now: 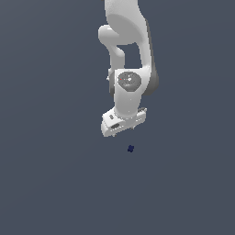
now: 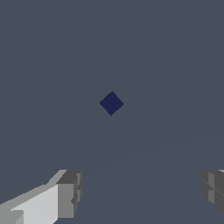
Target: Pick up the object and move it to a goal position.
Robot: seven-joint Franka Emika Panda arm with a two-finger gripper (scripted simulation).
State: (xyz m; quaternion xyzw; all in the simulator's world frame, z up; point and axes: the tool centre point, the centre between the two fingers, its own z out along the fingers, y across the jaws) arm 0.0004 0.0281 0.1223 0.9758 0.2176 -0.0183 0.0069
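Risky from here — claw (image 2: 140, 194) spread wide and empty, hanging above and apart from the cube (image 2: 111, 103) lying on the grey desk (image 2: 39, 65), not yet centred over it, so could clip and knock so tiny a cube aside.

A tiny dark navy cube (image 1: 131, 148) lies alone, corner-on, on the grey surface.

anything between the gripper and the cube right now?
Nothing visible. The cube lies alone on the bare grey surface. The gripper is open, its fingers spread wide, with only empty surface between them and the cube in both views.
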